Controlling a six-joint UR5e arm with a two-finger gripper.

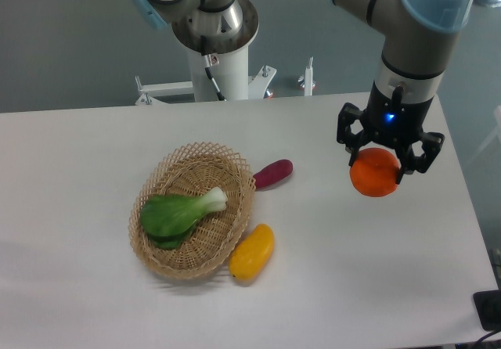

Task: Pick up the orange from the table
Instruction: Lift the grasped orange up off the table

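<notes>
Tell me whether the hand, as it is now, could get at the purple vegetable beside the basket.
Probably not: the hand is shut on the round orange fruit; the purple oblong vegetable itself lies uncovered.

A single fixed view covers the scene. The camera sits high on the side of the table opposite the robot base, looking down at a steep angle across the white top toward the grey wall behind. It stands at medium range: nearly the whole tabletop fits in frame, its right edge slanting and its near edge cut by the frame bottom. The arm's upper links run out of the top edge. A wicker basket lies left of centre. No second view is supplied, so no overlap can be reported.
</notes>
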